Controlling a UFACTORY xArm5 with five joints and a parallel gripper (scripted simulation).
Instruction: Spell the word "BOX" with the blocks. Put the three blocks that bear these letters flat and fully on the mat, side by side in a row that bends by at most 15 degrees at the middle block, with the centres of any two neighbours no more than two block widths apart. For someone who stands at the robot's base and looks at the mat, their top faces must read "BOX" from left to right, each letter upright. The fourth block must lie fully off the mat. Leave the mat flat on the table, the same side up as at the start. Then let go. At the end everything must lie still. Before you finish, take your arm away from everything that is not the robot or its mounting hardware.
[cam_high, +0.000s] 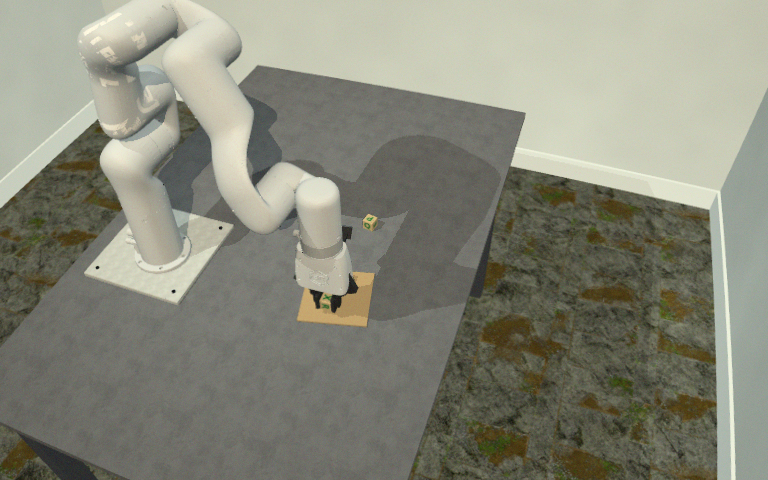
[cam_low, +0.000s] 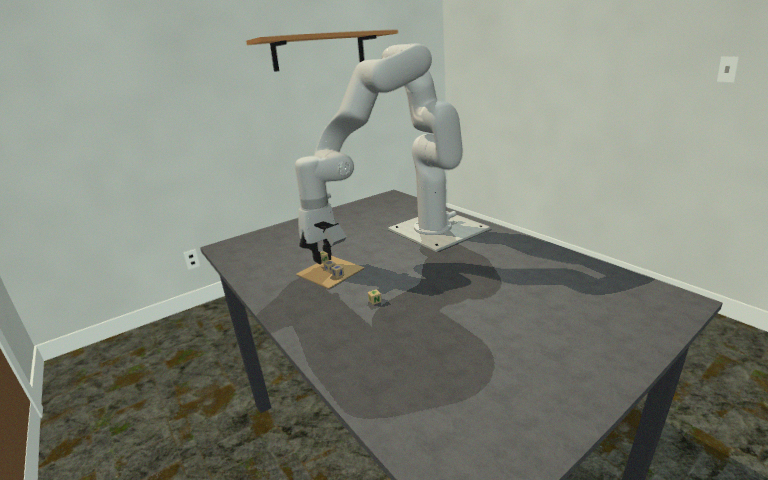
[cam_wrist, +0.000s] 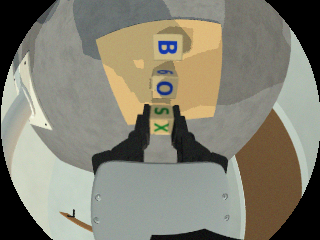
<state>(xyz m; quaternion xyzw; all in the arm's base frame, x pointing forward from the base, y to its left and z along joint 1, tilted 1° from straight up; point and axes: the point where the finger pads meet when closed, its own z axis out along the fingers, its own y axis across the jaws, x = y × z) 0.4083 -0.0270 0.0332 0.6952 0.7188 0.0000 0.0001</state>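
My gripper (cam_high: 326, 308) (cam_low: 322, 260) (cam_wrist: 161, 113) is shut on the X block (cam_high: 326, 297) (cam_low: 324, 257) (cam_wrist: 161, 127), its green X facing up. It holds the block low at one edge of the tan mat (cam_high: 356, 316) (cam_low: 308, 274) (cam_wrist: 200, 102); whether it touches the mat I cannot tell. The O block (cam_low: 328, 264) (cam_wrist: 164, 89) and B block (cam_low: 337, 271) (cam_wrist: 167, 47) sit on the mat, blue letters up. In the wrist view B, O and X form a nearly straight line, their letters turned alike. The gripper hides B and O in the top view.
The fourth block (cam_high: 369, 222) (cam_low: 374, 297), with green letters, stands on the grey table (cam_high: 226, 367) (cam_low: 543, 339), off the mat on the B side. The robot's white base plate (cam_high: 113, 277) (cam_low: 407, 230) lies at the other side of the table.
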